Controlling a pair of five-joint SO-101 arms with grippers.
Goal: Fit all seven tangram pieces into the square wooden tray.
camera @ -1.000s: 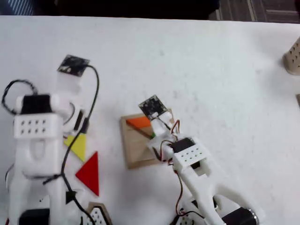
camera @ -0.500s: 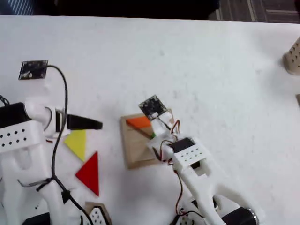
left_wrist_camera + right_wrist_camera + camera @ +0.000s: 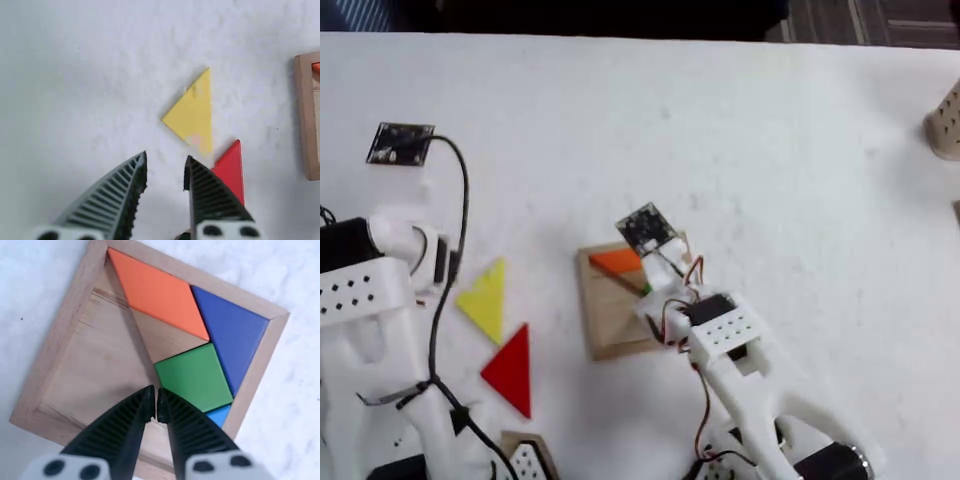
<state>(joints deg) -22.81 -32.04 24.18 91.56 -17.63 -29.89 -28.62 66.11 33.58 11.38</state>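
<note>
Mid-table, square wooden tray, half filled: orange parallelogram, blue triangle, green square. Over it, right gripper, almost shut, empty. Swung out toward 9 o'clock within the last second: left gripper, partly open, empty. Uncovered thereby, at the tray's 9 o'clock: yellow triangle, with red triangle at its 5 o'clock. Both ready for picking.

The black ribbed end effector, fingers nearly pressed together, hangs over the bare floor of the square wooden tray on the white worktop, just beside a green square piece that sits near an orange parallelogram, a dark blue triangle and a small light-blue piece.
</note>
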